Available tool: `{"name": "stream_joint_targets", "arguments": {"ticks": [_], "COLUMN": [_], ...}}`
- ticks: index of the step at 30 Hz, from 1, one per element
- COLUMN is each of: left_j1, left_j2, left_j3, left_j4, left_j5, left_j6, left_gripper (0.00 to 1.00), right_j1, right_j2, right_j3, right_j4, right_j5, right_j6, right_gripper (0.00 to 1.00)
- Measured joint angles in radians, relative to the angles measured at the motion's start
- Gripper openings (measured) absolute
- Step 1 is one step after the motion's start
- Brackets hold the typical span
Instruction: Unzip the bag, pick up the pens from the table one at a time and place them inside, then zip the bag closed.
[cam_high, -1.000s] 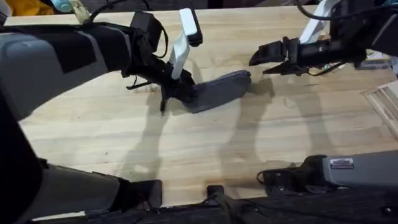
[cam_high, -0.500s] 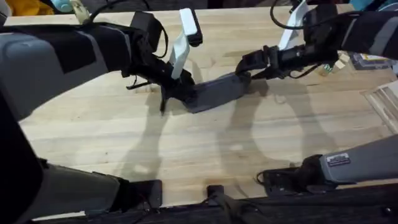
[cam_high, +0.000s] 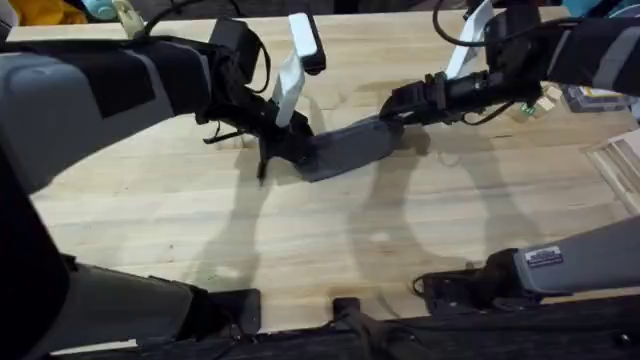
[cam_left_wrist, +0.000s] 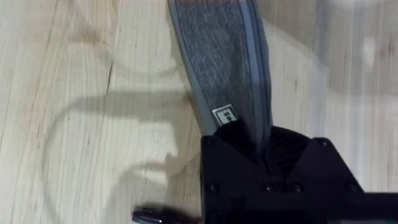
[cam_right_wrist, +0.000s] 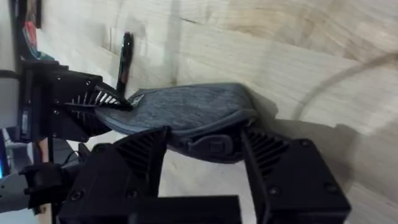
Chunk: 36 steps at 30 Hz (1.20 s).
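Grey felt bag (cam_high: 350, 147) flat, zipped; left tool (cam_high: 292, 148) clamps one end, right tool (cam_right_wrist: 205, 149) wide around zipper pull.

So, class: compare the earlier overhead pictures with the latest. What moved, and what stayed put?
The right hand swung left and in from clear of the bag to its right end, fingers open around the zipper pull. The left hand stayed clamped on the bag's left end; the bag and pen did not shift.
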Motion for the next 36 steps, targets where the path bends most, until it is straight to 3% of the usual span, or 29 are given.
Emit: {"name": "stream_joint_targets", "arguments": {"ticks": [2, 5, 9, 10, 24, 36], "left_j1": [0.0, 0.0, 0.0, 0.0, 0.0, 0.0], "left_j2": [0.0, 0.0, 0.0, 0.0, 0.0, 0.0], "left_j3": [0.0, 0.0, 0.0, 0.0, 0.0, 0.0], "left_j4": [0.0, 0.002, 0.003, 0.003, 0.011, 0.022], "left_j5": [0.0, 0.0, 0.0, 0.0, -0.001, -0.003], "left_j6": [0.0, 0.0, 0.0, 0.0, 0.0, 0.0], "left_gripper": [0.043, 0.043, 0.043, 0.043, 0.043, 0.043], "right_j1": [-0.003, -0.016, -0.05, -0.057, -0.08, -0.074], "right_j2": [0.0, 0.0, 0.0, 0.0, -0.011, -0.191], "right_j3": [0.0, 0.0, 0.0, 0.0, 0.0, 0.0], "right_j4": [0.0, 0.0, 0.0, -0.001, -0.004, -0.002], "right_j5": [-0.005, -0.025, -0.074, -0.086, -0.129, -0.125], "right_j6": [0.01, 0.019, 0.03, 0.035, 0.04, 0.04], "right_gripper": [0.621, 0.476, 0.09, 0.051, 0.032, 0.031]}}
